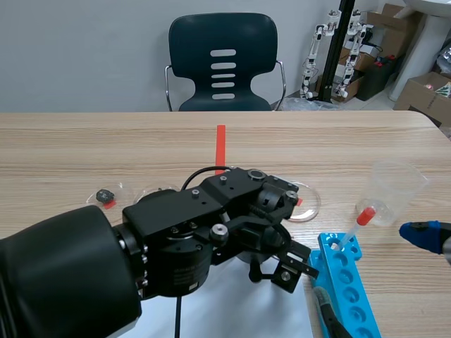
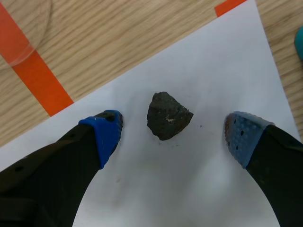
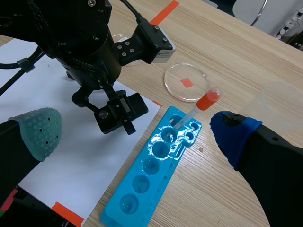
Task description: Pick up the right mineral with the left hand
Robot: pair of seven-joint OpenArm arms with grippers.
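A dark, rough mineral (image 2: 168,116) lies on a white paper sheet (image 2: 213,71). My left gripper (image 2: 174,128) is open and hangs over it, with one blue pad (image 2: 106,135) on each side and a gap to the stone on both. In the scene view the left arm (image 1: 211,232) covers this mineral. A second small dark mineral (image 1: 104,194) lies far to the left on the table. My right gripper (image 3: 137,132) is open and holds nothing, beside the blue rack (image 3: 151,165).
A dropper with a red bulb (image 1: 358,224) stands in the blue well rack (image 1: 349,282). A clear plastic cup (image 1: 394,190) and a petri dish (image 1: 308,202) are to the right of the left arm. An empty chair (image 1: 223,63) stands across the table.
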